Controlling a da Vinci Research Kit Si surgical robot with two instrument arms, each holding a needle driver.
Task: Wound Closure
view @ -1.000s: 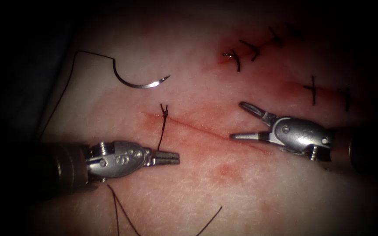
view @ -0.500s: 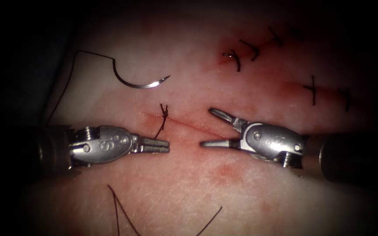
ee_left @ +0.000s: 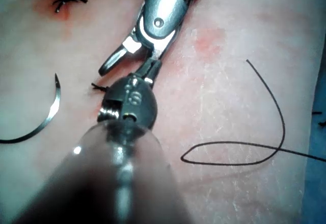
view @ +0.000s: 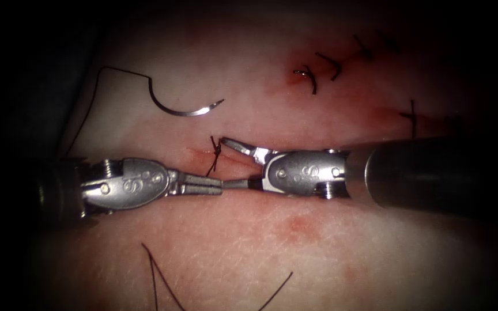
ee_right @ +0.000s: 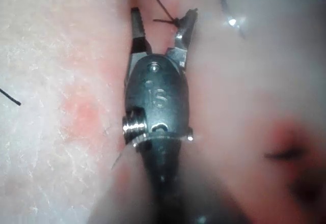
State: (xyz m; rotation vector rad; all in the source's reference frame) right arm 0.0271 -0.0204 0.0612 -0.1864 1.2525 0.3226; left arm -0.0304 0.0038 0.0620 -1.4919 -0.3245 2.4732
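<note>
Needle (view: 185,108) loose on tissue (view: 318,247), left gripper (view: 203,185) pinching thread (view: 213,164), right gripper (view: 231,164) spread.

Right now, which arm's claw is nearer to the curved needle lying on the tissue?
Right. The left claw sits below the needle, shut on the thread. The right claw is open, farther right, beside the knot.

A bright light falls on the middle of the scene; all round it the edges sink into darkness, walls and furniture lost.
</note>
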